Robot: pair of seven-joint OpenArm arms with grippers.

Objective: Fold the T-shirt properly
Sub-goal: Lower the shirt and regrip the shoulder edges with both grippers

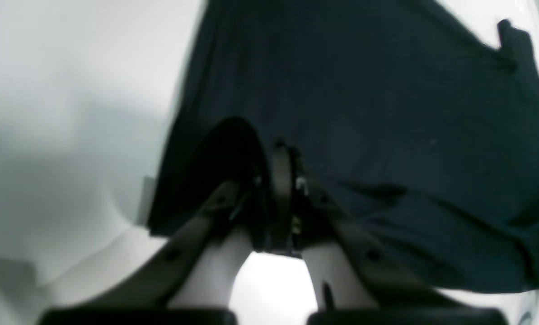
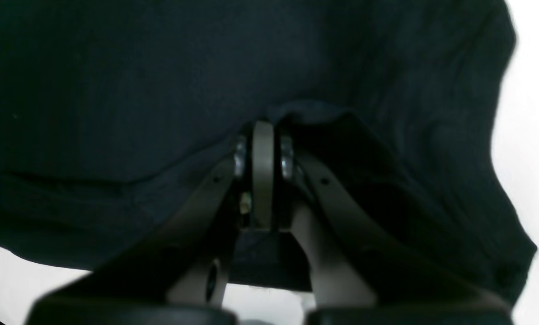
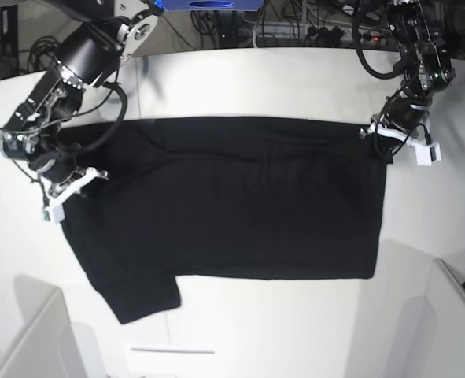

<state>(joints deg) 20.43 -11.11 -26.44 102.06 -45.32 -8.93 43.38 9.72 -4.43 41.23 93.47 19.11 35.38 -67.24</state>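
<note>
The black T-shirt [image 3: 232, 197] lies spread plain side up on the white table [image 3: 279, 79], with one short sleeve [image 3: 142, 299] pointing to the near left. My left gripper [image 3: 379, 135] is at the shirt's far right corner. In the left wrist view it [image 1: 283, 153] is shut, pinching the edge of the T-shirt [image 1: 364, 113]. At the shirt's left edge, my right gripper [image 3: 73, 183] is also shut; the right wrist view shows it [image 2: 263, 128] holding a raised fold of the T-shirt [image 2: 115, 90]. No print shows.
Cables [image 3: 295, 24] and a blue object [image 3: 208, 4] sit beyond the table's far edge. White panels stand at the near left [image 3: 27, 339] and near right [image 3: 452, 315]. Bare white table surrounds the shirt.
</note>
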